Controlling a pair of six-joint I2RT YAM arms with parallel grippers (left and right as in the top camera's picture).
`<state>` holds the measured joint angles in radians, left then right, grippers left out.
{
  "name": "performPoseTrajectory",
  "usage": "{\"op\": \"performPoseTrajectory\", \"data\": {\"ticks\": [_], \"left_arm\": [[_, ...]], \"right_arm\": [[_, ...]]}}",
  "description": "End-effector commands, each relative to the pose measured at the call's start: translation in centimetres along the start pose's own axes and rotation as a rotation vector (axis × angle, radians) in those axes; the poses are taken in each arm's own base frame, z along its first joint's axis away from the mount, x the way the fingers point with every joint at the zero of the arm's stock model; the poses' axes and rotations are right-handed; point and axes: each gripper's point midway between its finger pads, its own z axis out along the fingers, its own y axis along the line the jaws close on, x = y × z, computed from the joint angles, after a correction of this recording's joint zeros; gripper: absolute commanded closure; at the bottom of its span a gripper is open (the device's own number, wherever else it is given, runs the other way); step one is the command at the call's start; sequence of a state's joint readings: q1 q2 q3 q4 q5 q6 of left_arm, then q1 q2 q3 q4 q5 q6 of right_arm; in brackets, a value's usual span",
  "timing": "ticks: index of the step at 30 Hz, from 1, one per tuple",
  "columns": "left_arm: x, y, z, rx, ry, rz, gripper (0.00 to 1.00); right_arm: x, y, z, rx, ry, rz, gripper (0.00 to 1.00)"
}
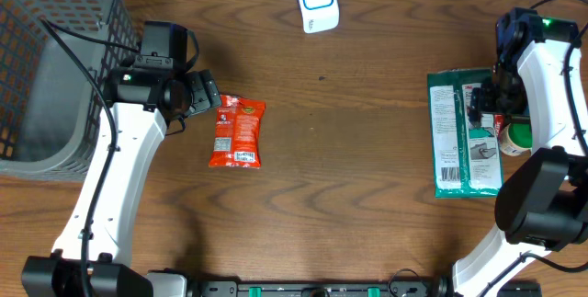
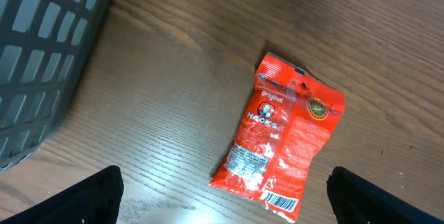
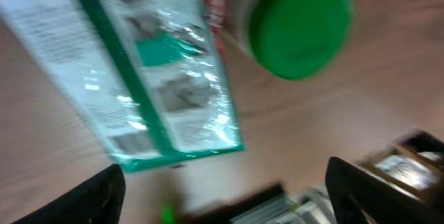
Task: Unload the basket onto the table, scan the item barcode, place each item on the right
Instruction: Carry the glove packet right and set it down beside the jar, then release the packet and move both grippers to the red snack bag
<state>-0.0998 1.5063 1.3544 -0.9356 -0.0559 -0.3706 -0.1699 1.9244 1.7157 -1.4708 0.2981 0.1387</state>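
Nothing looks scanned yet: the red snack packet (image 1: 237,131) lies flat at nine o'clock, well apart from the white scanner (image 1: 317,0) at twelve. The left gripper (image 1: 204,97) hovers at its ten o'clock corner, jaws wide, empty. The right gripper (image 1: 487,99), also wide, hangs over the green pack (image 1: 455,141) at three. Grasping and presenting remain.

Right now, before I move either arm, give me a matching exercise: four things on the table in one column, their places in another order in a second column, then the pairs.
Things:
1. red snack packet
2. grey basket
3. white-and-blue scanner
4. green-capped bottle

Places:
A. right side, beside the green-and-white pack
B. far edge, centre
C. far left corner
D. left of centre, lying flat

Pairs: 1-D; 2-C; 3-B; 4-A
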Motion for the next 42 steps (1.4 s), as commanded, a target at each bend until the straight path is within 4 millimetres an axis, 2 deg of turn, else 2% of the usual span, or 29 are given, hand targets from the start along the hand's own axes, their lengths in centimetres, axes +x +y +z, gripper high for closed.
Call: {"op": "performPoseTrajectory", "data": {"ticks": [1,6,10,18,20,24,26,27,28,30,33,42], "left_arm": [[0.0,0.4,0.0,-0.015,-0.002,-0.017,0.05],[0.0,0.4,0.0,-0.015,-0.002,-0.017,0.05],[0.0,0.4,0.0,-0.015,-0.002,-0.017,0.05],[0.0,0.4,0.0,-0.015,-0.002,-0.017,0.05],[-0.1,0.3,0.0,-0.008,-0.005,-0.018,0.02],[-1.2,-0.3,0.0,0.017,-0.051,-0.024,0.02],[-1.1,-0.3,0.0,0.018,-0.045,-0.023,0.46],[-0.8,-0.4,0.2,0.021,-0.034,-0.021,0.60],[-0.6,-0.5,0.4,0.026,-0.023,-0.019,0.72],[-0.1,-0.3,1.0,0.015,-0.003,-0.022,0.87],[0.8,-0.1,2.2,-0.001,0.031,-0.018,0.89],[3.6,0.4,8.9,-0.054,0.145,-0.019,0.89]], "right_arm": [[-0.6,3.3,-0.4,-0.188,-0.002,0.026,0.10],[-0.5,7.3,-1.6,-0.418,0.009,0.017,0.09],[-0.2,10.6,-2.4,-0.547,0.003,-0.065,0.09],[1.0,16.6,-4.2,-0.642,-0.021,-0.200,0.08],[1.5,18.3,-4.7,-0.644,-0.036,-0.251,0.08],[2.5,21.5,-5.7,-0.647,-0.054,-0.299,0.07],[3.1,23.0,-6.1,-0.652,-0.059,-0.304,0.07],[3.3,23.8,-6.4,-0.660,-0.067,-0.318,0.07],[3.6,24.5,-6.7,-0.668,-0.076,-0.339,0.07],[4.0,25.8,-7.2,-0.681,-0.094,-0.374,0.07],[4.5,27.4,-7.7,-0.690,-0.121,-0.415,0.06],[4.4,30.5,-9.3,-0.740,-0.185,-0.394,0.05]]}}
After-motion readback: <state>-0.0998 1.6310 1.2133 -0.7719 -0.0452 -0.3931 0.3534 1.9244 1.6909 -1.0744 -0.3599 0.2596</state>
